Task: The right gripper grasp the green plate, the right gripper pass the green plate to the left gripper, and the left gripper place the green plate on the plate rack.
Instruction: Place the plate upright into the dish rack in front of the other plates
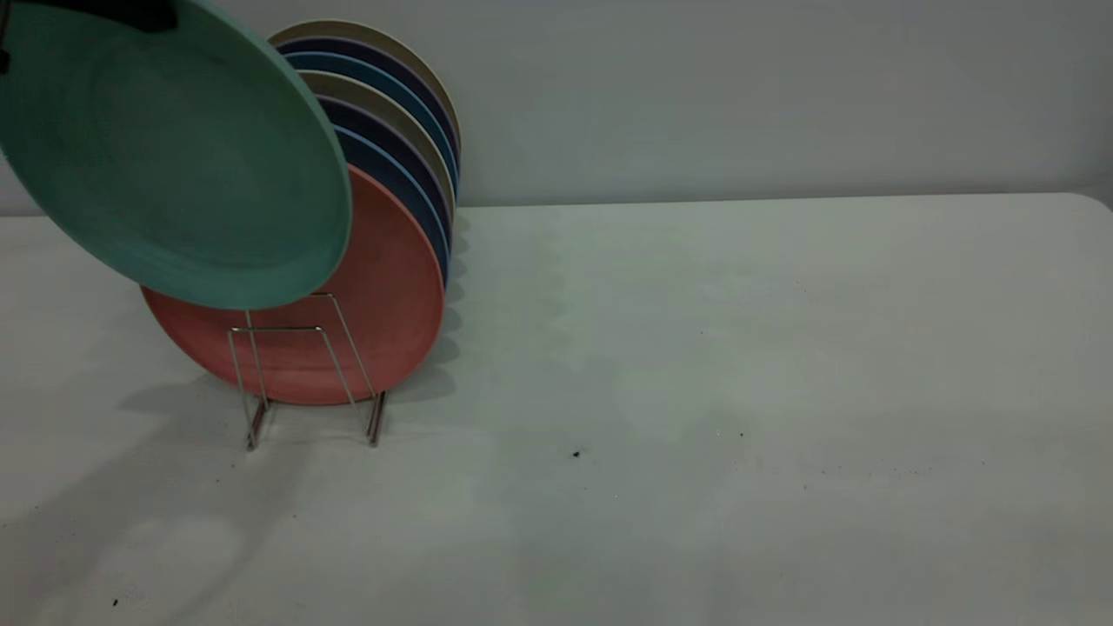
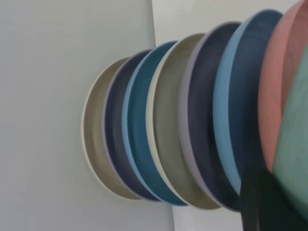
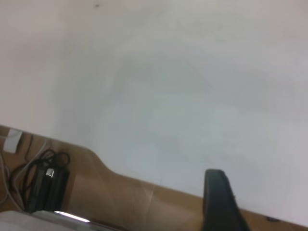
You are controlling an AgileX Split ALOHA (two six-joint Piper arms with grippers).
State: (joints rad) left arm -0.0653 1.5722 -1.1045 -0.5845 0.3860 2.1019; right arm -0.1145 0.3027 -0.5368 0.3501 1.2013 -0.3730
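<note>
The green plate (image 1: pixel 174 156) hangs tilted in the air at the upper left, above the front loops of the plate rack (image 1: pixel 276 329), and overlaps the salmon-pink plate (image 1: pixel 391 296) behind it. My left gripper (image 1: pixel 130 10) is shut on the plate's top rim and only a black bit of it shows at the top edge. In the left wrist view a black finger (image 2: pixel 262 202) lies against the green plate (image 2: pixel 296 144). My right gripper (image 3: pixel 219 202) is out of the exterior view; it hovers over the table's edge, far from the plate.
Several plates in blue, navy and beige (image 1: pixel 409 139) stand on edge in the rack behind the pink one, also seen in the left wrist view (image 2: pixel 168 125). The white table (image 1: pixel 696 391) spreads to the right. Cables and a black box (image 3: pixel 45 185) lie on the floor.
</note>
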